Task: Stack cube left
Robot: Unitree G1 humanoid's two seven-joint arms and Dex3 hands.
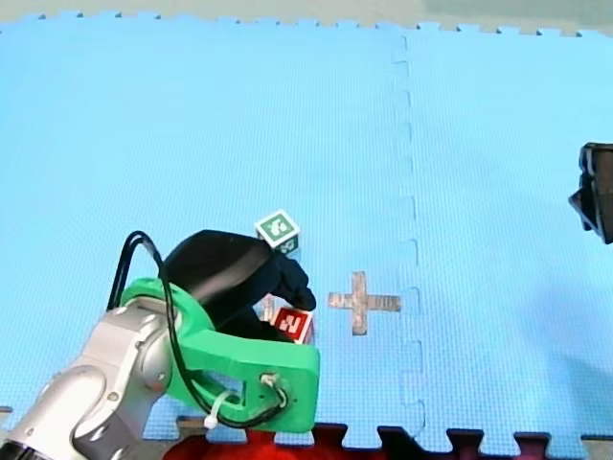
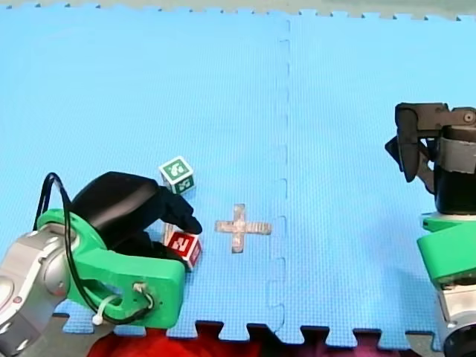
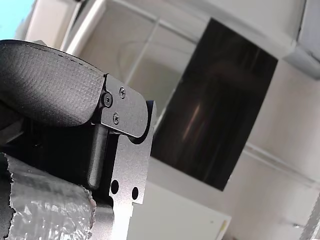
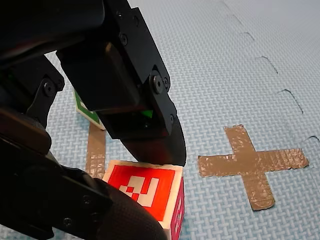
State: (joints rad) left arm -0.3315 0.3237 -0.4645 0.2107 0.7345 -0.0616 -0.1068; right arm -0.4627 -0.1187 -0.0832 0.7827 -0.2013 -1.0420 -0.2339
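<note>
Left hand (image 2: 132, 210): positioned at the near left of the blue foam mat (image 2: 335, 104), fingers curled down over the red cube (image 2: 184, 248). In the second wrist view, one finger (image 4: 150, 135) meets the cube's far top edge and the thumb covers its near corner.

Red cube: on the mat, left of the tape cross (image 2: 242, 227).

Green cube (image 2: 177, 175): just beyond the red cube, on the far side of the fingers, tilted.

Right hand (image 2: 418, 145): at the right edge, holding nothing.
</note>
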